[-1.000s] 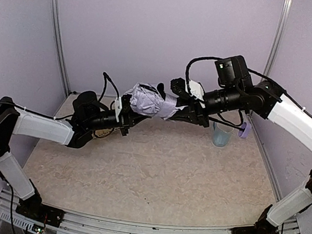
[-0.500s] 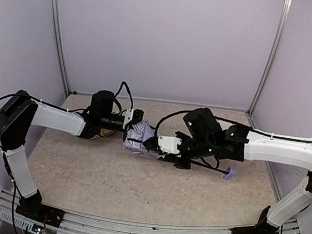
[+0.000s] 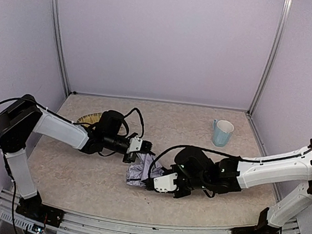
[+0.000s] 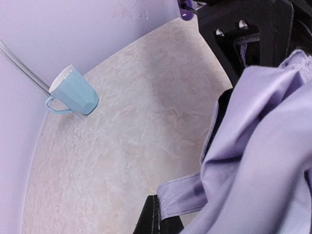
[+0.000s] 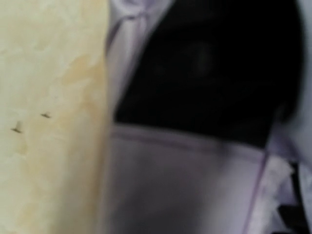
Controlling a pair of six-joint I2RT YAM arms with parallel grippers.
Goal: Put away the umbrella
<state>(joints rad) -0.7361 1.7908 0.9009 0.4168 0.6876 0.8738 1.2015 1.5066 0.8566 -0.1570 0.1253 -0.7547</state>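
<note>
The umbrella (image 3: 141, 171) is a crumpled pale lavender-grey bundle low over the table near the front middle. My left gripper (image 3: 141, 148) reaches in from the left, just above the bundle. In the left wrist view its black finger (image 4: 154, 220) pinches the fabric strap (image 4: 195, 196), with folds of the umbrella (image 4: 263, 146) filling the right side. My right gripper (image 3: 157, 183) comes from the right and is pressed against the bundle's near right side. The right wrist view is blurred, with fabric (image 5: 185, 190) right against the camera. The purple handle and a bit of the dark shaft show at the top of the left wrist view.
A light blue mug (image 3: 222, 132) stands at the back right and also shows in the left wrist view (image 4: 73, 92). A woven straw tray (image 3: 90, 119) lies at the back left, partly behind my left arm. Lavender walls close in three sides.
Both arms have carried the umbrella from high at the back down and toward the front middle of the table. The mug is now uncovered.
</note>
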